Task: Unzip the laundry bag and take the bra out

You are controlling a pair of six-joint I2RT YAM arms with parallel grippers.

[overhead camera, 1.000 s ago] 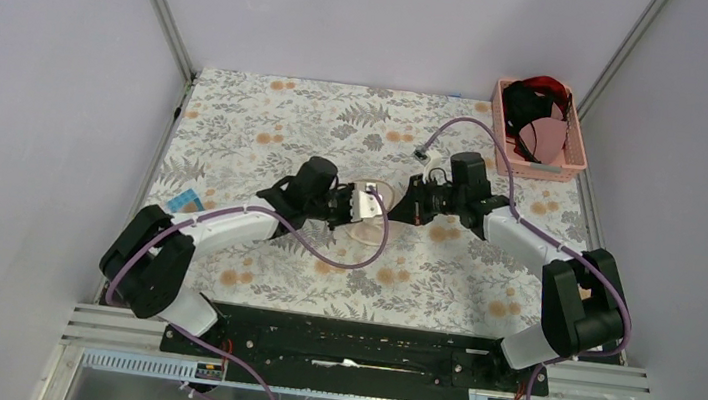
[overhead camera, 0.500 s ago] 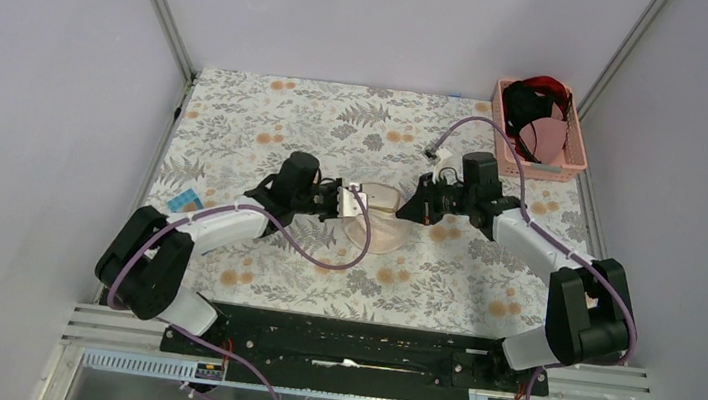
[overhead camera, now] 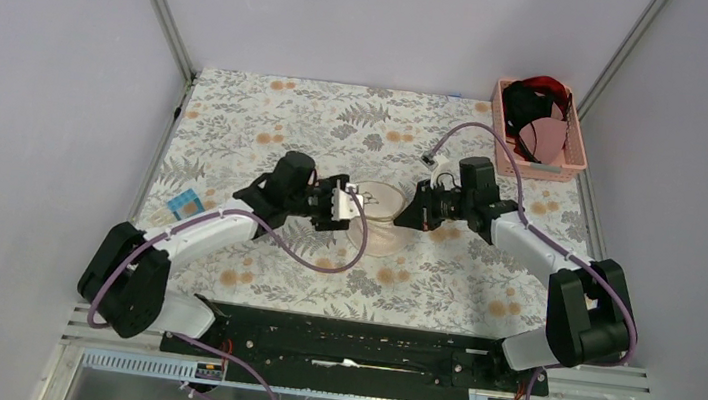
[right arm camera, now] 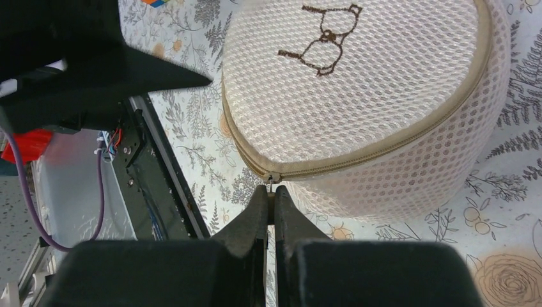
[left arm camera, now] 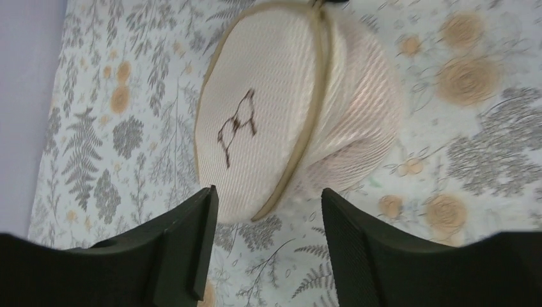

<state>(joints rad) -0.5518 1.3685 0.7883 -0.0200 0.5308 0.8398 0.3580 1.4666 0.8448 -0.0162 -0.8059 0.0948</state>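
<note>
The laundry bag [overhead camera: 383, 215] is a round cream mesh case lying tilted on the floral cloth between my two arms. A small dark line drawing [left arm camera: 238, 125] marks its face, and a tan zip [right arm camera: 383, 144] runs round its rim. My left gripper [left arm camera: 267, 198] stands open just short of the bag's near edge, holding nothing. My right gripper [right arm camera: 271, 195] is shut on the zip pull [right arm camera: 271, 181] at the bag's rim. In the top view the left gripper [overhead camera: 342, 202] is at the bag's left and the right gripper [overhead camera: 415, 217] at its right. The bra is hidden.
A pink slatted basket [overhead camera: 568, 159] with black and red garments stands at the far right corner. A small blue item [overhead camera: 186, 203] lies near the left edge. Purple cables loop off both arms. A black rail [overhead camera: 353, 346] runs along the near edge.
My left gripper has opened, let go of the bag's left edge and drawn back a little. The bag's drawn face now shows. The right gripper stays shut on the zip pull.
</note>
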